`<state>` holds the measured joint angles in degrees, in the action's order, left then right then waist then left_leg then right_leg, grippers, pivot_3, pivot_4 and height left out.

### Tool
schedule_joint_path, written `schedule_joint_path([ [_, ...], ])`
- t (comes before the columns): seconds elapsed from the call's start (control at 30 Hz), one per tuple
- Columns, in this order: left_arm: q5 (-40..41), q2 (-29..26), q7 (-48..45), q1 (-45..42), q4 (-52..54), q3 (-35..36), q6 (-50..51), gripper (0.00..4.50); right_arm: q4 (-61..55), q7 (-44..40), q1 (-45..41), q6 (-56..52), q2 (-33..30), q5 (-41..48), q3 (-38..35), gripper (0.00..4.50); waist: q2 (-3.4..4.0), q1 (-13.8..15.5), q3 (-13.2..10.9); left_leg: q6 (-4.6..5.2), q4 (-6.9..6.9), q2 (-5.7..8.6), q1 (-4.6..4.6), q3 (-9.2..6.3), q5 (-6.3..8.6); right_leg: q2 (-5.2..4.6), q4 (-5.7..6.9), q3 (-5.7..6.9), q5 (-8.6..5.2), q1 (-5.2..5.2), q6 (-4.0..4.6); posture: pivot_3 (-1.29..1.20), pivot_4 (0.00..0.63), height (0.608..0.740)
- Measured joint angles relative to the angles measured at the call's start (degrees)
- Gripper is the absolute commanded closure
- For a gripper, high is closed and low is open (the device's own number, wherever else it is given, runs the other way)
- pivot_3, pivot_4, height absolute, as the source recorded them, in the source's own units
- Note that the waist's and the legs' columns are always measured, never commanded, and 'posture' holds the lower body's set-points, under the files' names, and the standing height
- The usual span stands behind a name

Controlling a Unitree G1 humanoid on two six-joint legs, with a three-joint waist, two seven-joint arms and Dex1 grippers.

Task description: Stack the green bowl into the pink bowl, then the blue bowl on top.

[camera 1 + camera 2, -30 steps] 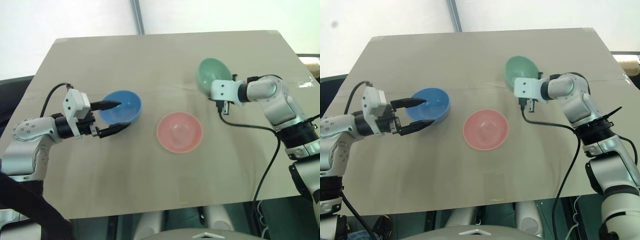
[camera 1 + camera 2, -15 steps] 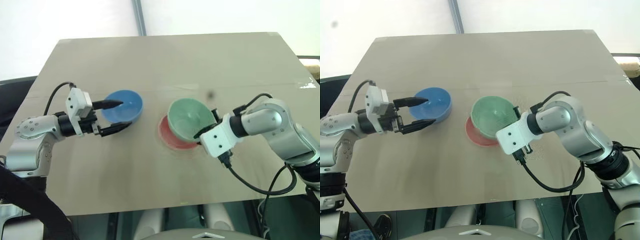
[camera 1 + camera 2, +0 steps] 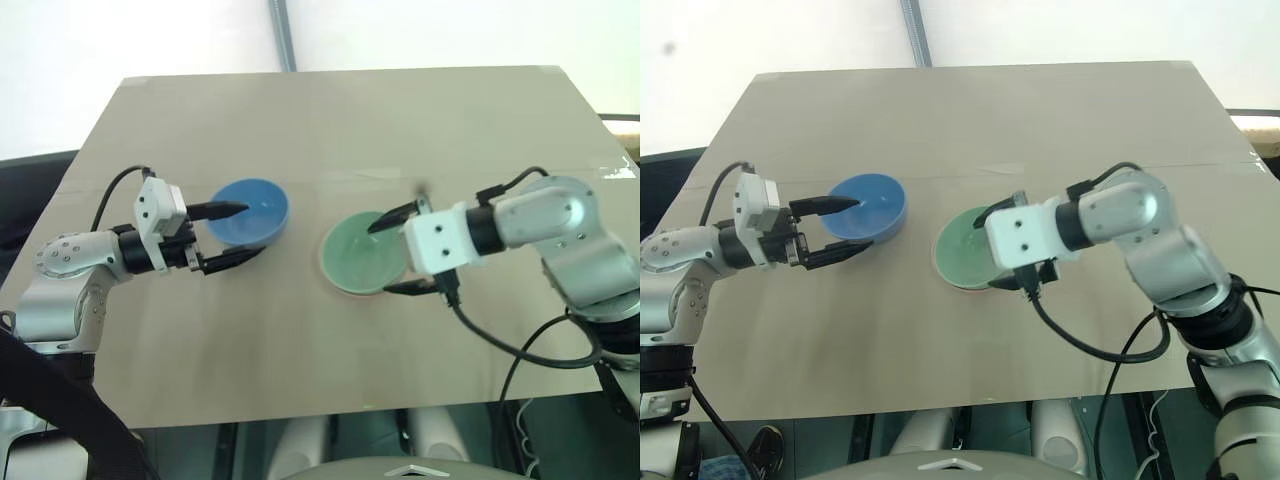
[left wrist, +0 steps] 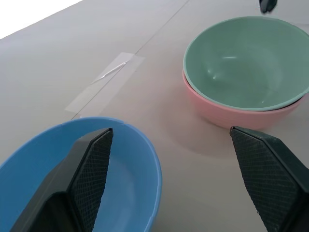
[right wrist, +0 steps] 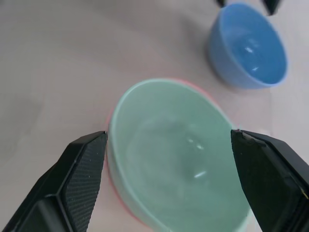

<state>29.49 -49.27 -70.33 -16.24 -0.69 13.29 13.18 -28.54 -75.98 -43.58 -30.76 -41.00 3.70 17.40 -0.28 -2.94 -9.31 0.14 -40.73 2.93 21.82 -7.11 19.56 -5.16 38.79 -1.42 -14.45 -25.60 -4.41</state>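
The green bowl (image 3: 358,256) sits nested upright inside the pink bowl (image 4: 227,112), whose rim shows just under it at the table's middle. My right gripper (image 3: 396,251) hovers open at the green bowl's right side, its fingers (image 5: 82,169) spread apart and gripping nothing. To the left stands the blue bowl (image 3: 250,212) on the table. My left gripper (image 3: 234,235) is open at its near-left rim, with one finger (image 4: 91,166) over the bowl's inside and the other outside it.
The tan tabletop (image 3: 330,120) has free room behind and in front of the bowls. A strip of clear tape (image 4: 104,79) lies flat behind the green bowl. My right arm's black cable (image 3: 500,345) loops low over the table's right front.
My right gripper brought the green bowl from the far right down into the pink bowl and opened, letting it go. The left gripper has stayed at the blue bowl.
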Motion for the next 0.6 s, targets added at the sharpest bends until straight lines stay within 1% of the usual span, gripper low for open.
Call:
schedule_joint_path([
  [0.03, 0.1, 0.0, -0.2, 0.1, 0.1, 0.0, 0.0, 0.38, 0.0, -0.2, 0.2, -1.2, -0.8, 1.7, -1.3, 0.07, 0.0, 0.3, 0.0, 0.0, 0.0, 0.0, 0.0, 0.01, 0.0, 0.0, 0.0, 0.0, 0.0, -0.01, 0.0, 0.0, 0.15, 0.74],
  [0.07, 1.2, 0.0, -1.4, 1.0, 0.4, 0.2, 0.1, 0.38, 0.8, -2.6, 3.4, -4.3, -5.4, 6.8, -6.9, 0.07, 0.0, 0.9, 0.0, 0.01, 0.0, 0.02, 0.03, -0.03, 0.0, -0.05, -0.04, 0.05, 0.0, 0.01, 0.0, 0.0, 0.15, 0.74],
  [0.17, 2.2, -0.1, -2.6, 1.9, 0.5, 0.5, 0.2, 0.38, 4.1, -5.0, 7.6, -6.4, -10.6, 12.7, -14.7, 0.07, -0.01, 1.1, 0.0, 0.01, 0.0, 0.04, 0.03, -0.01, 0.01, -0.06, -0.05, 0.05, 0.0, 0.04, 0.0, 0.0, 0.15, 0.74],
  [0.23, 2.3, -0.1, -3.3, 1.9, 0.6, 0.6, 0.2, 0.38, 5.7, -5.0, 9.0, -6.5, -11.4, 14.7, -17.4, 0.07, -0.01, 0.9, 0.0, 0.01, 0.01, 0.02, 0.0, 0.03, 0.0, -0.04, 0.0, 0.01, 0.0, 0.02, 0.0, 0.0, 0.15, 0.74],
  [0.3, 2.6, -0.1, -3.7, 1.9, 1.2, 0.7, 0.2, 0.38, 9.0, -4.4, 11.9, -6.0, -11.7, 17.6, -22.0, 0.07, -0.01, 0.7, 0.0, 0.01, 0.01, -0.01, -0.04, 0.08, 0.0, 0.01, 0.05, -0.04, 0.0, 0.03, 0.0, 0.0, 0.15, 0.74],
  [0.4, 2.5, -0.1, -3.8, 2.0, 1.2, 0.8, 0.1, 0.38, 11.2, -3.8, 14.3, -6.6, -11.9, 20.2, -25.5, 0.07, 0.0, 0.7, 0.0, 0.01, 0.01, -0.02, -0.07, 0.14, 0.0, 0.01, 0.08, -0.1, 0.0, 0.02, 0.0, 0.0, 0.15, 0.74],
  [0.43, 1.3, -0.1, -3.0, 1.8, 0.7, 0.7, -0.6, 0.38, 11.3, -3.3, 15.4, -7.9, -12.1, 23.1, -28.0, 0.07, 0.0, 0.7, 0.0, 0.01, 0.01, -0.02, -0.06, 0.14, 0.0, 0.01, 0.07, -0.1, 0.0, 0.02, 0.0, 0.0, 0.15, 0.74],
  [0.53, -2.4, -0.1, -0.6, 1.1, -1.7, -0.2, -2.5, 0.38, 10.8, -1.3, 15.8, -10.9, -12.2, 27.7, -32.0, 0.07, 0.0, 0.7, 0.0, 0.01, 0.01, -0.01, -0.08, 0.14, 0.0, 0.01, 0.07, -0.1, 0.01, 0.03, 0.0, 0.0, 0.15, 0.74],
  [0.6, -7.1, -0.2, 2.5, -0.6, -4.5, -1.9, -3.9, 0.38, 9.6, 0.9, 15.8, -13.8, -12.2, 31.6, -34.4, 0.07, 0.0, 0.8, 0.0, 0.01, 0.0, 0.0, -0.07, 0.12, 0.0, 0.01, 0.09, -0.08, 0.01, 0.03, 0.0, 0.0, 0.15, 0.74],
])
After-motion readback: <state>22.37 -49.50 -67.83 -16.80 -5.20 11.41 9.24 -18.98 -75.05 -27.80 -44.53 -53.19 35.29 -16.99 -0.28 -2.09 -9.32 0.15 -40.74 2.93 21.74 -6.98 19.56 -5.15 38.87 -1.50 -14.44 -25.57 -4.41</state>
